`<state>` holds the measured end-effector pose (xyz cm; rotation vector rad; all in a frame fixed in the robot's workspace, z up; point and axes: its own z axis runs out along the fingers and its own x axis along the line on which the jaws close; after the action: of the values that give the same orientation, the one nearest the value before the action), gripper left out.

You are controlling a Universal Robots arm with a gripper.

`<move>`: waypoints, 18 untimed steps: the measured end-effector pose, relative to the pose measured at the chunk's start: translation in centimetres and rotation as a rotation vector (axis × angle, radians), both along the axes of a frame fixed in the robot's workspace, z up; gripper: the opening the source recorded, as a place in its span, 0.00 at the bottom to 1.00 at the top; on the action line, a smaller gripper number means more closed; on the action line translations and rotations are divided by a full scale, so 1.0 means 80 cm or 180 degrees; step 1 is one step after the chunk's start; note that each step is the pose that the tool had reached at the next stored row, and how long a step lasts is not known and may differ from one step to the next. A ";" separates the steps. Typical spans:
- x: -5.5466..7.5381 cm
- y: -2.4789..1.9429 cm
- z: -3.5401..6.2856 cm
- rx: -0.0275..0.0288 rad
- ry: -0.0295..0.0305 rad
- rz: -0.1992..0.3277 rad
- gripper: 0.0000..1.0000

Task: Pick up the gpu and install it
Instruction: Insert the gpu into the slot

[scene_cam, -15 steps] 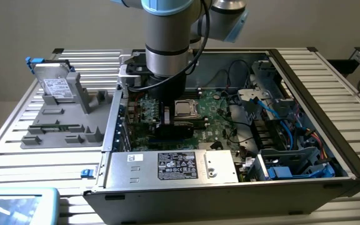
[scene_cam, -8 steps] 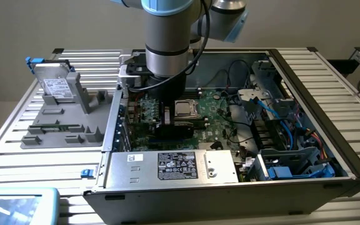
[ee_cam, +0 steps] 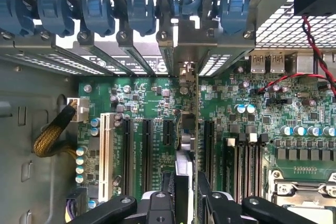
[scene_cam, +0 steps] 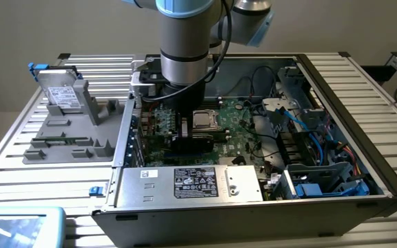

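Now the hand (ee_cam: 185,192) grips the gpu (ee_cam: 187,129) edge-on at the frame's centre, above the motherboard (ee_cam: 142,98) slots. It looks light, stiff and fragile; the upper edge seems safest to hold.

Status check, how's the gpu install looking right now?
Pincer shut on gpu, low inside the case. Card edge-on over the motherboard slots, bracket at the rear openings. Nothing seen blocking.

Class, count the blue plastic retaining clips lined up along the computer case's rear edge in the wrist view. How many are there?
6 blue plastic retaining clips, side by side in one row; the fifth is partly hidden, and more may lie out of view.
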<state>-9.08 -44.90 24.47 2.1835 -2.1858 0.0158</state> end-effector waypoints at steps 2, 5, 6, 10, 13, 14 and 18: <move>0.000 -0.0005 0.000 0.0002 0.0001 0.0000 0.28; 0.000 -0.0006 0.000 0.0001 0.0001 -0.0001 0.28; 0.001 -0.0007 0.000 0.0002 0.0002 0.0000 0.28; 0.002 -0.0013 0.000 0.0001 0.0002 -0.0001 0.28; 0.002 -0.0014 0.000 0.0001 0.0002 0.0000 0.28; 0.002 -0.0013 -0.001 0.0001 0.0002 0.0000 0.28; 0.002 -0.0013 -0.001 0.0001 0.0003 0.0002 0.28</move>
<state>-8.91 -45.00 24.40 2.1838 -2.1850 0.0144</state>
